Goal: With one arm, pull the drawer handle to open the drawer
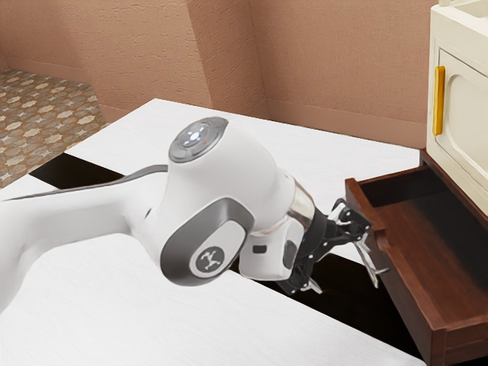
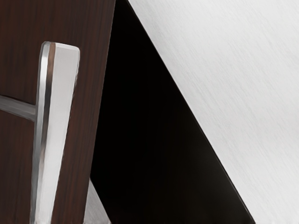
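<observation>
The white arm (image 1: 76, 232) bears a small emblem (image 1: 208, 260) on its rounded joint cover (image 1: 179, 254).

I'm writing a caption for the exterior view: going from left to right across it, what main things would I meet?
Arm → end effector → drawer.

Handle (image 2: 60, 116) on drawer front (image 1: 404, 301), drawer (image 1: 450, 244) below cupboard (image 1: 459, 91)

Arm (image 1: 221, 179) bent, hand (image 1: 341, 256) angled dn. & open.
</observation>
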`<state>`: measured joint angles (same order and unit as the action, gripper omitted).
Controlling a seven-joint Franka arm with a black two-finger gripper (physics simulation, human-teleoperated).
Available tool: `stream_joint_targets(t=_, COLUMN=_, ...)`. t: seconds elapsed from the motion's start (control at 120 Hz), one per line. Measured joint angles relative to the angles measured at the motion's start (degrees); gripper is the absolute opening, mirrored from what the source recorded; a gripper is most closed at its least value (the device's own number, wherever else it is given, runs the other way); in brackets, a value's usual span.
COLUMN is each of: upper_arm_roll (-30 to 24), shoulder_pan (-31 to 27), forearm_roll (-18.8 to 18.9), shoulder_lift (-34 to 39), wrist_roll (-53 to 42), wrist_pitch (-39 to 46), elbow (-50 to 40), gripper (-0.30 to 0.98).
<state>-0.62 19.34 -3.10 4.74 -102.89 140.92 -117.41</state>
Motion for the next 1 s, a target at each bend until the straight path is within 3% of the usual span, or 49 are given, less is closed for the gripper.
stream_joint_targets(t=0.75, upper_arm_roll=2.82, shoulder_pan=0.15, forearm_roll=0.05, shoulder_lift=8.05, wrist_roll=-0.13, wrist_pitch=0.89, elbow=-9.51, gripper=0.68)
stream_joint_targets(t=1.0, upper_arm_roll=2.88, shoulder_pan=0.11, forearm_roll=-0.56, shoulder_lift=10.07, wrist_roll=-0.35, wrist_pitch=1.45, elbow=-11.3, gripper=0.47)
